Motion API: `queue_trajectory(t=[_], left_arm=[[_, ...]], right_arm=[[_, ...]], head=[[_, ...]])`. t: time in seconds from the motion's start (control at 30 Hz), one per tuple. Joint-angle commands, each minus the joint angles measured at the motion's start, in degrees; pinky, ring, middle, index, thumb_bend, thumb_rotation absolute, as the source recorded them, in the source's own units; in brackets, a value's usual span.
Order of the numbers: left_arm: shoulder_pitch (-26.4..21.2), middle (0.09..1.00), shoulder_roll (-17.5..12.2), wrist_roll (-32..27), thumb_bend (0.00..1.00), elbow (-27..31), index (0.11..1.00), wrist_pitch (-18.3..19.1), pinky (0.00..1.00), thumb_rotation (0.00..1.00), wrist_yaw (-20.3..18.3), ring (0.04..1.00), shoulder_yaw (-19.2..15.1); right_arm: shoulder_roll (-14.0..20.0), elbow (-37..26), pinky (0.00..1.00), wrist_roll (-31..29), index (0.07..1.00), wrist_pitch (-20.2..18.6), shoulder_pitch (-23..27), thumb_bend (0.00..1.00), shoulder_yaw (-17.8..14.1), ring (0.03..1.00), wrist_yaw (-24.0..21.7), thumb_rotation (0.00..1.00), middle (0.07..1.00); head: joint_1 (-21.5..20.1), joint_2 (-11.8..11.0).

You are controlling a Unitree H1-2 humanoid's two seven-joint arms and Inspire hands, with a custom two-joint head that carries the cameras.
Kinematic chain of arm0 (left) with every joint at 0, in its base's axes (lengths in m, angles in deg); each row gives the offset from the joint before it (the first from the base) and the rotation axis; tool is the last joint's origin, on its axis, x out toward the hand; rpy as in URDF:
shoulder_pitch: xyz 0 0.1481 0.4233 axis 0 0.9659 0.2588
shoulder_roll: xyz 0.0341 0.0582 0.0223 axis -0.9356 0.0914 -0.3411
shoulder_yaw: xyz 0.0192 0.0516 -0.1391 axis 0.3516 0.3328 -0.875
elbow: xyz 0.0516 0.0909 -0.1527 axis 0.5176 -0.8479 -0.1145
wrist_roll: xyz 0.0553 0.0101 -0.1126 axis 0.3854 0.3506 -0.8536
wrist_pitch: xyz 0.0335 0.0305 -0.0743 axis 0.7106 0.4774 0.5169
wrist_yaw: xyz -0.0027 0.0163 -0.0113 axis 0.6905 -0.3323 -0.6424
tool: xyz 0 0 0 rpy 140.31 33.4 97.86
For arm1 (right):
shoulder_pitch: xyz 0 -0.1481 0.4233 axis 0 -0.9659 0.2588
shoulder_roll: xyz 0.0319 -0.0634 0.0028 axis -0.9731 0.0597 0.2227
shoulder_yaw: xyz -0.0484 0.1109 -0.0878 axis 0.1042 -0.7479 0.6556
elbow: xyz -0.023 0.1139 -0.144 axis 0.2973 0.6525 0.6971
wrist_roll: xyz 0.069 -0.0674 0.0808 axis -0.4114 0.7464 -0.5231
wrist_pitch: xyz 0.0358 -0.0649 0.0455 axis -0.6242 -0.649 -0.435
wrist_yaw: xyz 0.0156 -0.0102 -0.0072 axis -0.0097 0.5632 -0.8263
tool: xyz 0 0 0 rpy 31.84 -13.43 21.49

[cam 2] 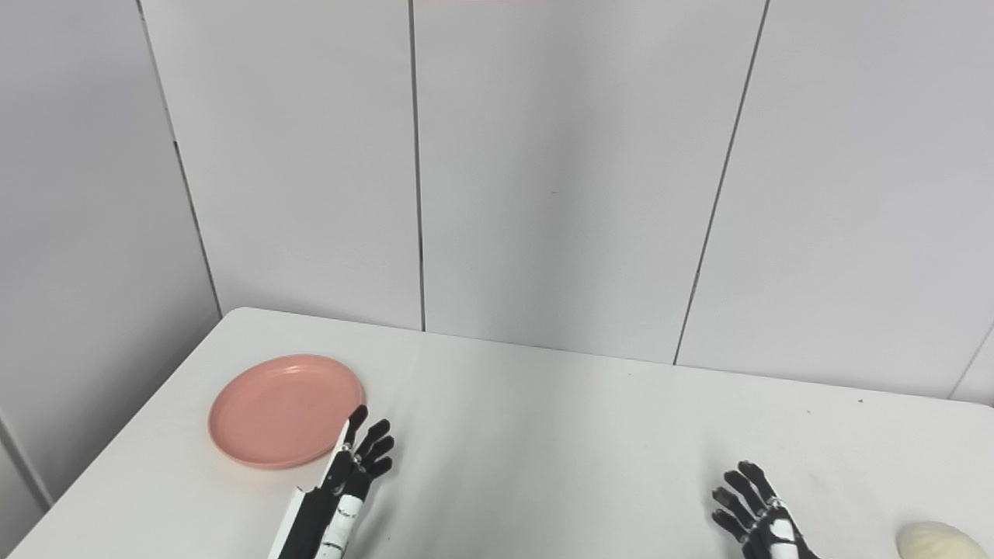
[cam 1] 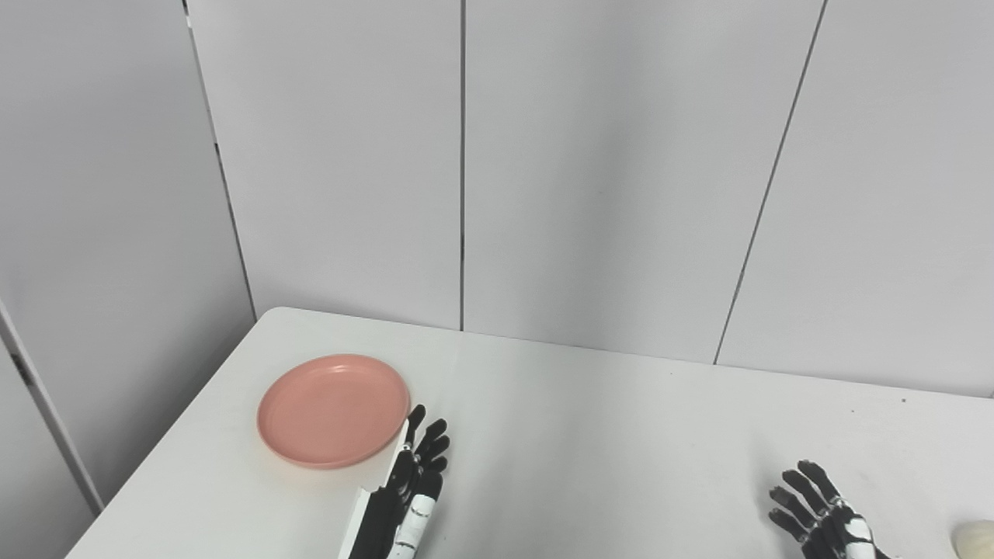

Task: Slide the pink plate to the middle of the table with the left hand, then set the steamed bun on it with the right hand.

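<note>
So the pink plate (cam 1: 334, 410) is sitting flat on the white table (cam 1: 590, 435), off toward its far left corner and nowhere near the middle yet. The left hand (cam 1: 418, 466) is hanging out just beside the plate's near right rim, standing on edge with its fingers (cam 1: 432, 442) stretched out and spread apart, holding nothing. Honestly can't tell if it's touching the rim or just next to it, looks super close either way.

The right hand (cam 2: 757, 512) is sitting well apart from the plate, way over on the opposite side of the table, fingers (cam 2: 738, 489) fanned out and empty. The steamed bun (cam 2: 936, 539) is lying on the table just beside that hand, on the side away from the plate, not touching it. Pale, roundish, partly cut off at the picture's bottom edge.
</note>
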Motion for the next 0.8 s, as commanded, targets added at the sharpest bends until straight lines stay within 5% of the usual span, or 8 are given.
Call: queue_trajectory(t=[0.0, 0.13, 0.33, 0.77], left_arm=[[0.9, 0.867, 0.2, -2.4, 0.73, -0.6, 0.977, -5.4, 0.82, 0.85, -0.1, 0.876, -0.5], [0.4, 0.848, -0.6, -6.1, 0.84, 6.4, 0.895, -1.7, 0.82, 0.79, -0.8, 0.864, -1.1], [-4.6, 0.838, -2.7, -7.2, 0.93, 13.1, 0.856, 5.7, 0.81, 0.87, -0.1, 0.853, -4.2], [-20.1, 0.814, -15.0, -7.8, 0.94, 3.0, 0.843, 7.2, 0.75, 0.87, 0.2, 0.830, -15.0]], right_arm=[[-1.1, 0.3, 0.81, 0.2, 0.873, -1.0, -2.9, 0.85, 0.8, 0.833, -0.3, 0.97, 0.876], [-1.8, -2.2, 0.80, 0.6, 0.872, -2.3, -4.0, 0.82, 1.6, 0.825, 0.0, 0.98, 0.870], [-2.7, -3.4, 0.77, 2.0, 0.850, -3.0, -4.2, 0.79, 1.6, 0.805, 0.7, 0.97, 0.848], [-3.3, -5.2, 0.77, 3.4, 0.847, -3.8, -4.4, 0.75, 1.8, 0.808, 1.5, 0.98, 0.845]], head=[[-0.9, 0.6], [-2.8, 1.5], [-4.0, 2.5], [-4.1, 2.3]])
